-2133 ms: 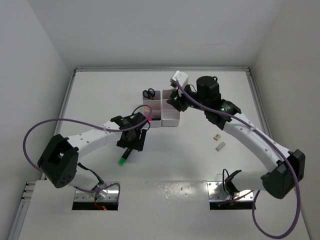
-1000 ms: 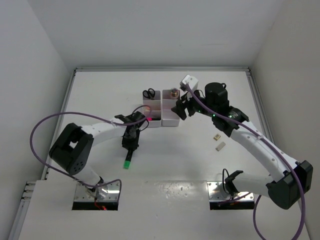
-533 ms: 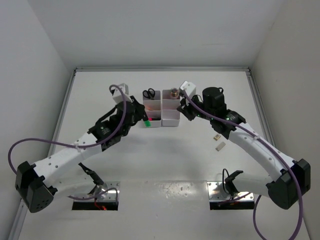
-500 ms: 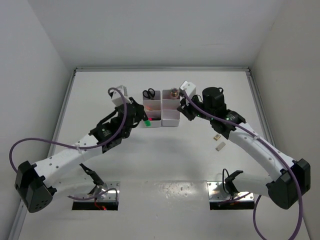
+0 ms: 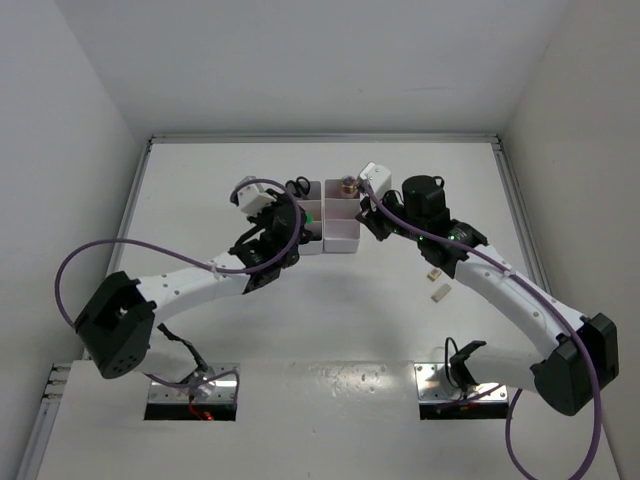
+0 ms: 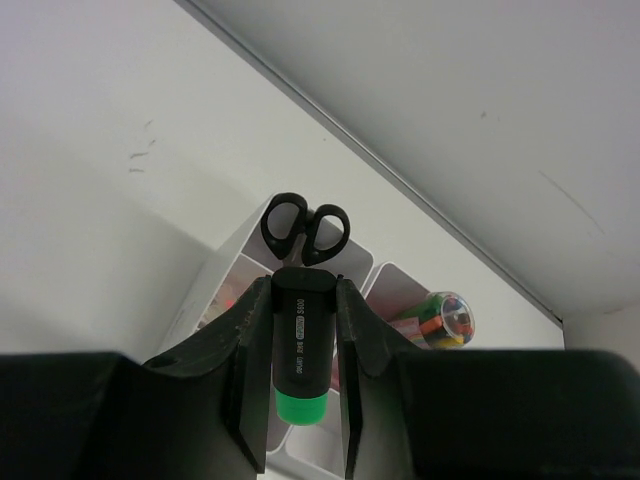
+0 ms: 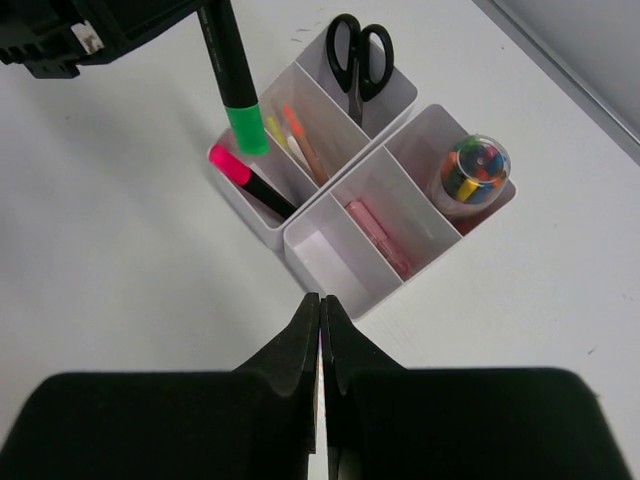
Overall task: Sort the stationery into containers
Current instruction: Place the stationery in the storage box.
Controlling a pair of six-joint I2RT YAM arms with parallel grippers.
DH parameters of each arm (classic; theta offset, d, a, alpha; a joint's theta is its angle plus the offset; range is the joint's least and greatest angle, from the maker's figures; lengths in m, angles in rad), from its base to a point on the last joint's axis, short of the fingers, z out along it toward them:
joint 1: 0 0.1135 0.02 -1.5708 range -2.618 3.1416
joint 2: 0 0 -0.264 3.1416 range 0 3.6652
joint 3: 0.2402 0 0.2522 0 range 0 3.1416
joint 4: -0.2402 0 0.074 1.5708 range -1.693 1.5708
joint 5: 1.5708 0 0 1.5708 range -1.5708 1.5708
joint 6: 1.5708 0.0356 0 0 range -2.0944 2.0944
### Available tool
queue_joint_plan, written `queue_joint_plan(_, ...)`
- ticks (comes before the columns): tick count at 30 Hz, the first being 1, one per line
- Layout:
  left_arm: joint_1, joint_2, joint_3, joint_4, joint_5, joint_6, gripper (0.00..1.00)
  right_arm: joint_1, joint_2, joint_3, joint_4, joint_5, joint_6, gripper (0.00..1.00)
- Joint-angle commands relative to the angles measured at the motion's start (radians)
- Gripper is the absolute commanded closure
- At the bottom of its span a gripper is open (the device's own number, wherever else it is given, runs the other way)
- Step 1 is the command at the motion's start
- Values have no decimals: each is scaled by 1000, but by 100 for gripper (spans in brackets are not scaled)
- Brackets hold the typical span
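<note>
My left gripper point(image 6: 303, 285) is shut on a green highlighter point(image 6: 300, 345) with a black cap, green end hanging down. It hovers over the left container point(image 7: 243, 213), above the middle compartment with thin yellow and orange sticks point(image 7: 295, 145). That box also holds black-handled scissors point(image 7: 358, 60) and a pink highlighter point(image 7: 250, 180). The right container point(image 7: 440, 245) holds a clear tube of coloured bits point(image 7: 470, 172), a pink eraser point(image 7: 375, 235) and one empty compartment. My right gripper point(image 7: 320, 300) is shut and empty, just right of that box. From above, the left gripper point(image 5: 297, 222) and right gripper point(image 5: 368, 222) flank both boxes.
Two small beige blocks point(image 5: 433, 272) point(image 5: 440, 293) lie on the white table right of the containers, under my right forearm. Grey walls close in the table on the left, back and right.
My left gripper has lifted the green highlighter off the table and carried it over the left container. My right gripper has shut and stays beside the right box.
</note>
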Motion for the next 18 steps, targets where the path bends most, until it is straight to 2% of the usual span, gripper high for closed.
queue_joint_plan(1,7,39,44,131,-45,30,100,-2,2,-1,57,31,-5,100)
queue_joint_plan(7,7,94,14,197,-36,42,100,-11,2,-1,57,31,-5,100)
queue_joint_plan(18,7,168,-44,243,-45,-33,100,-21,2,-1,57,31,-5,100)
